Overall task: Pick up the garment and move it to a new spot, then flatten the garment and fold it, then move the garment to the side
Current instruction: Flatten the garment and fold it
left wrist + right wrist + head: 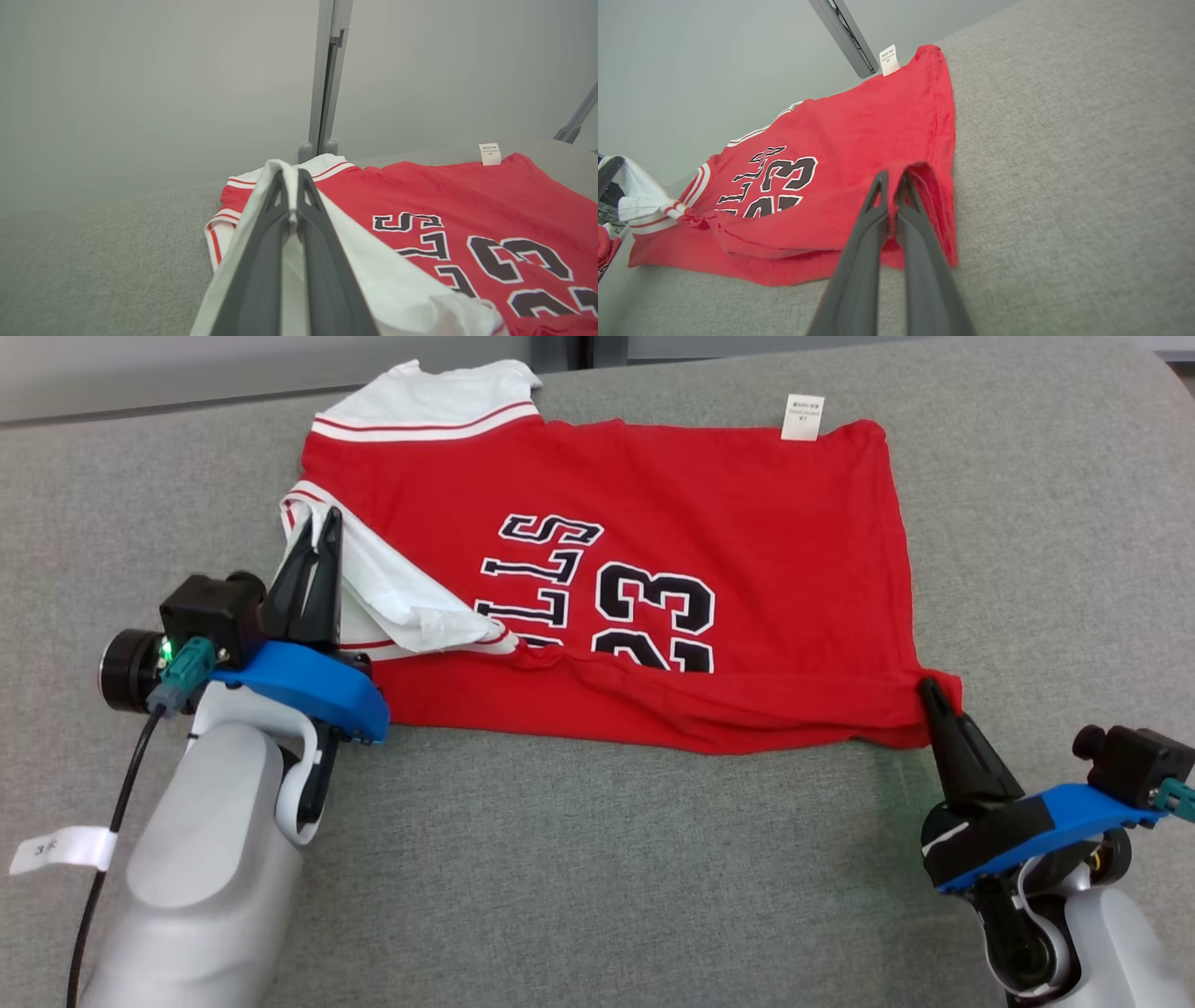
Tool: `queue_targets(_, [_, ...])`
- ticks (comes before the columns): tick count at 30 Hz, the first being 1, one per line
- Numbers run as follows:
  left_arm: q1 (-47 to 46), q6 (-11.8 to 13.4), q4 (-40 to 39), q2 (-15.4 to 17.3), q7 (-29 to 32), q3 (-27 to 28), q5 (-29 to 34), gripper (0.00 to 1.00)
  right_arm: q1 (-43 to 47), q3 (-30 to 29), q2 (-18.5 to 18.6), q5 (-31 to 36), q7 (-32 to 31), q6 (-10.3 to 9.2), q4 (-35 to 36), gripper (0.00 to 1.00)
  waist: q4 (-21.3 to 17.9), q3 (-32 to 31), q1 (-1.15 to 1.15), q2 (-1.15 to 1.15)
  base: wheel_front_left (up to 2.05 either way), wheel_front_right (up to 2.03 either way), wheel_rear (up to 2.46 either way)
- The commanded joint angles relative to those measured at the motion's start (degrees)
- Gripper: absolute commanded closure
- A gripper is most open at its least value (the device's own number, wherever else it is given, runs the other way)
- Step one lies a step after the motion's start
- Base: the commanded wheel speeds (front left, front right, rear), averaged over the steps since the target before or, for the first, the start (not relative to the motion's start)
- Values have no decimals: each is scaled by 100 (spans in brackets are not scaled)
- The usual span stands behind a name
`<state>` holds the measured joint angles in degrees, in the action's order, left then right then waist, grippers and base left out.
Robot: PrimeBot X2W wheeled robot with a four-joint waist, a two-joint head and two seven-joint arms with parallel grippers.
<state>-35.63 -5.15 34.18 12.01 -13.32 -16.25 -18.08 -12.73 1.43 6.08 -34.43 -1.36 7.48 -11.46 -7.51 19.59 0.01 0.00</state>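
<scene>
A red jersey (653, 523) with white striped sleeves and black "BULLS 23" lettering lies partly folded on the grey padded table (597, 859). My left gripper (322, 523) is shut on the white sleeve (392, 588), lifting it at the garment's left side; the cloth shows pinched between the fingers of the left gripper (292, 179) in the left wrist view. My right gripper (929, 691) is shut on the red hem corner at the garment's near right. The right wrist view has the right gripper (894, 179) holding a raised red fold of the jersey (840, 140).
A white care label (803, 417) sticks up at the garment's far edge. A grey metal post (327, 74) stands behind the table against a pale wall. Bare grey padding stretches in front of the jersey and to its right.
</scene>
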Motion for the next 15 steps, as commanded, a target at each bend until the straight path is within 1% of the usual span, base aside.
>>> queue_targets(1, [-195,-39,181,7,-57,-37,17,100,-141,4,44,-6,54,4,-49,100,-3,39,-1,0,0,0,0])
queue_targets(3, [-335,-65,399,5,-101,-38,21,100,-209,25,56,-2,95,4,-115,100,-10,70,-1,0,0,0,0])
queue_targets(4, [-399,-70,489,-6,-114,-27,17,100,-242,36,70,20,126,4,-139,57,-9,80,-1,0,0,0,0])
queue_targets(5, [-445,-71,561,-24,-140,-20,27,71,-268,44,81,40,166,4,-155,0,-5,86,-1,0,0,0,0])
queue_targets(6, [-481,-67,619,-38,-152,-15,48,21,-275,39,95,90,225,4,-175,0,1,85,-1,0,0,0,0])
queue_targets(7, [-493,-61,661,-61,-163,-17,64,0,-271,36,114,131,296,4,-187,0,14,74,-1,0,0,0,0])
queue_targets(10, [-420,-42,704,-97,-193,-10,94,0,-154,15,157,238,453,4,-209,0,69,-14,-1,0,0,0,0])
queue_targets(15, [-70,7,400,-92,-191,159,141,0,127,-39,298,474,504,4,-199,0,158,-173,-1,0,0,0,0])
